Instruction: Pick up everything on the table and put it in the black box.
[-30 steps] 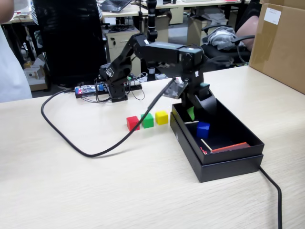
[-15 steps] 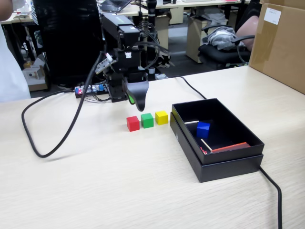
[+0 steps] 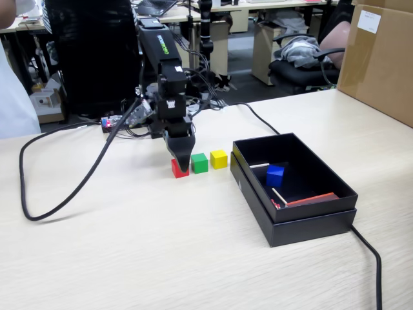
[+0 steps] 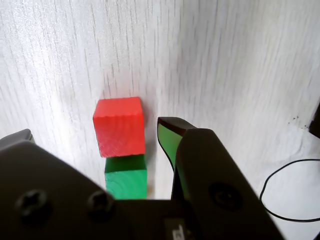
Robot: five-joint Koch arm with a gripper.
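The small red solid cube (image 3: 179, 168) is set on the pale beige wood-grain table (image 3: 161, 245), at the left end of a short row in the fixed view, with a green cube (image 3: 199, 163) touching or just beside it and a yellow cube (image 3: 219, 159) next along. A blue cube (image 3: 275, 175) already lies inside the shallow matte black cardboard box (image 3: 310, 219), together with thin sticks and a red strip. The black end effector (image 3: 182, 165) is lowered over the red cube. In the wrist view one green-lined finger (image 4: 170, 142) is seen just beside the cube's right face; the other jaw shows at the left, apart from the cube, so the cube is not gripped.

The cube is judged light, rigid and probably wooden, with flat faces that should not slip much. It would best be taken across two opposite free faces, since the green neighbour blocks one side.
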